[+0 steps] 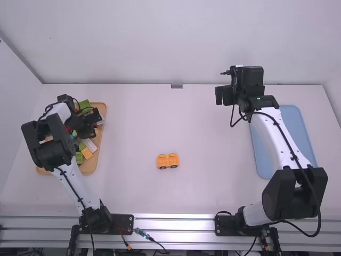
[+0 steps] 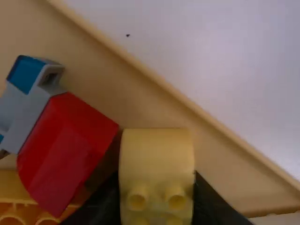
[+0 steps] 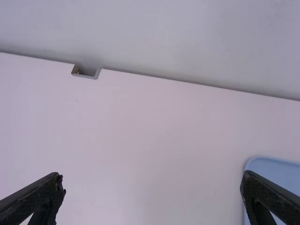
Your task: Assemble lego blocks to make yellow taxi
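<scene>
Over the wooden tray [image 1: 95,160] at the left is my left gripper [image 1: 88,125]. In the left wrist view my left gripper [image 2: 157,192] is closing on a pale yellow block [image 2: 156,159] with round studs, one finger on each side of it. Mid-table in the high view sits an orange-yellow piece with dark wheels [image 1: 168,160]. My right gripper [image 1: 226,95] is raised at the back right of the table; in the right wrist view the right gripper [image 3: 153,185] has its fingers wide apart with nothing between.
A red block [image 2: 65,150], a grey and blue piece [image 2: 28,96] and orange blocks [image 2: 18,206] lie in the tray beside the pale yellow block. Green and yellow blocks also lie there. A blue tray [image 1: 290,133] stands at the right, beneath the right arm.
</scene>
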